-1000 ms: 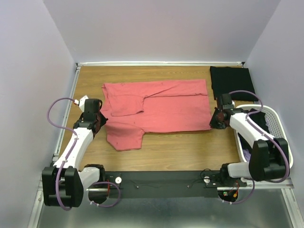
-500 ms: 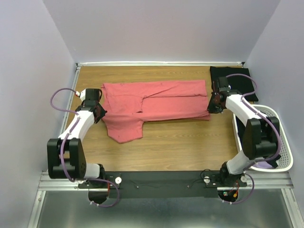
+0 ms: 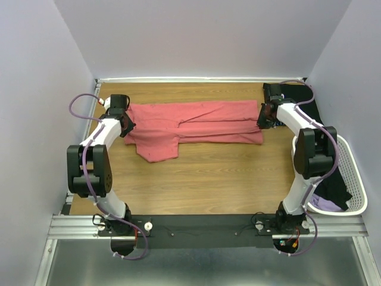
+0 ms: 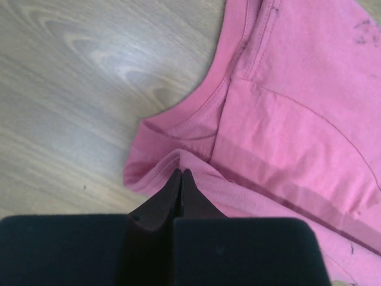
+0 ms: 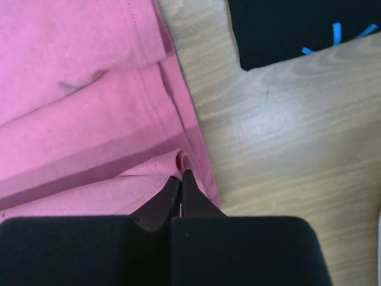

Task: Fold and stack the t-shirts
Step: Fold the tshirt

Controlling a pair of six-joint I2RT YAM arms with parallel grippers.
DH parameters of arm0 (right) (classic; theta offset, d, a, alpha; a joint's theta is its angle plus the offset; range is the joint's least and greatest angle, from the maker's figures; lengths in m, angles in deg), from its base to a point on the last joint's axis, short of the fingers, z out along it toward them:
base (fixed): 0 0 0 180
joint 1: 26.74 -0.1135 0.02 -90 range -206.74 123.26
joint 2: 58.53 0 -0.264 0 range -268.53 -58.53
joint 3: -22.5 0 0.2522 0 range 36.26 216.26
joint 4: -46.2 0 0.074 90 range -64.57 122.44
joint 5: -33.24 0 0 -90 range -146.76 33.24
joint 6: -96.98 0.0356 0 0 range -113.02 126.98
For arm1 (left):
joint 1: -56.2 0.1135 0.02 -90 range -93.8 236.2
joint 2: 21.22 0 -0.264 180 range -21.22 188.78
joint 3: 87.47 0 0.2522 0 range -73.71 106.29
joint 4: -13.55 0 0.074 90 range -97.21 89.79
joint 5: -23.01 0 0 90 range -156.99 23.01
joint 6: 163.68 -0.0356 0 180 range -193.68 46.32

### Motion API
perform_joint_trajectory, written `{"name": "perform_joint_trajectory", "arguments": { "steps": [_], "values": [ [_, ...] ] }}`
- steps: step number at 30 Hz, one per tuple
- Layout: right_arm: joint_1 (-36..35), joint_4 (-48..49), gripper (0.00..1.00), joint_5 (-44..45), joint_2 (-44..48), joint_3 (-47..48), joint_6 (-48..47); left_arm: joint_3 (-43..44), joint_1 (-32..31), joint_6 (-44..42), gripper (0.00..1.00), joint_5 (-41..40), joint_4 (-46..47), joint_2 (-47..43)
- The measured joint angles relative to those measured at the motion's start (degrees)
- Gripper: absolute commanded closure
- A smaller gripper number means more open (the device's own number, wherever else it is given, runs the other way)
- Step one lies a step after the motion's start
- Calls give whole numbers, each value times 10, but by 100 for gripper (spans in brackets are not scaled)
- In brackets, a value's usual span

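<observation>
Wood table [image 3: 196, 185], lilac walls. Pink shirt [image 3: 202, 119], left of the basket [image 3: 359, 185], is now a narrower strip. L gripper [image 4: 180, 173] & R gripper [image 5: 180, 173], each pinching its edge, hauled that edge back. Lengthwise fold approx. done; release next, prob.

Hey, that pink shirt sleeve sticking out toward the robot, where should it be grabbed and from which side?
Probably pinch the sleeve at its free hem, coming from the near side over the bare table. It lies flat, pointing at the arm bases. The left gripper is closest, but it is shut on the edge of the coral-pink t-shirt.
</observation>
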Motion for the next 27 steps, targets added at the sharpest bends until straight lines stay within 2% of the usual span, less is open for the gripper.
{"name": "perform_joint_trajectory", "arguments": {
  "steps": [8,20,24,26,27],
  "values": [
    [1,2,99,1,-59,19,-8,28,1,-3,100,0,4,68],
    [1,13,97,13,-79,47,-10,48,1,-3,100,0,10,88],
    [1,13,93,18,-79,47,-10,48,2,-3,90,0,14,89],
    [1,13,89,19,-79,47,-10,48,2,-3,75,0,17,89],
    [1,13,80,20,-79,47,-10,48,2,-5,66,0,19,89]
  ]
}}
